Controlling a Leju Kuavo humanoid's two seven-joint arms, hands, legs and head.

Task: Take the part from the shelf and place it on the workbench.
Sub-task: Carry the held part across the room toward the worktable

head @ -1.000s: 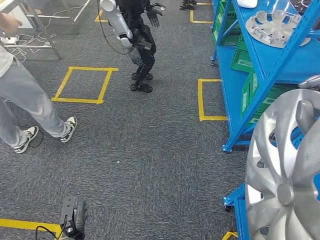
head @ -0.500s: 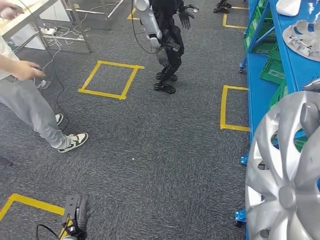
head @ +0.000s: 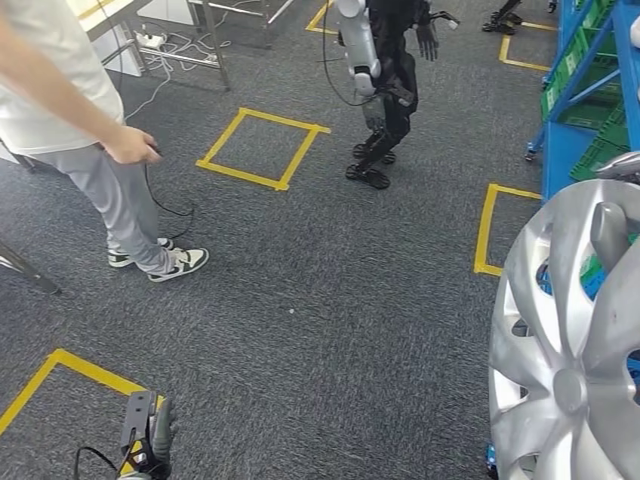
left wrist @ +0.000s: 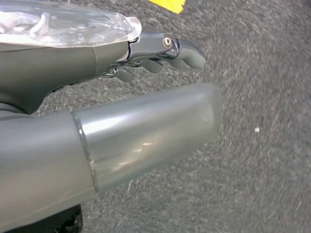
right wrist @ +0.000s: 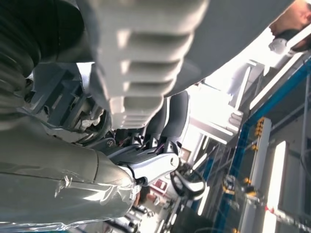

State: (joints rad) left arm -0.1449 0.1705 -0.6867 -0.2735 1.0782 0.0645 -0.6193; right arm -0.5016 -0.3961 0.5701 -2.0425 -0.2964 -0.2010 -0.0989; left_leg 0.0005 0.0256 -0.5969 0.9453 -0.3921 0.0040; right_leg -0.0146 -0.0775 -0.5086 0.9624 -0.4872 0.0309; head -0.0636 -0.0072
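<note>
The grey carpet floor (head: 302,320) carries yellow tape squares (head: 260,148). The blue metal shelf (head: 596,90) holds green plastic crates (head: 577,60); their contents I cannot tell. The round silver wheel cover (head: 566,340) is held up at the right hand (head: 613,232), whose fingers clamp it. The left hand (left wrist: 161,51) hangs above the carpet, fingers nearly straight, holding nothing.

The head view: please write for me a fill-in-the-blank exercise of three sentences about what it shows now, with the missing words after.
1. The silver wheel cover is held up by the robot's ____ hand.
2. The squares taped on the grey carpet are ____ in colour.
3. The shelf rack at the right edge is painted ____.

Missing words: right; yellow; blue
</note>
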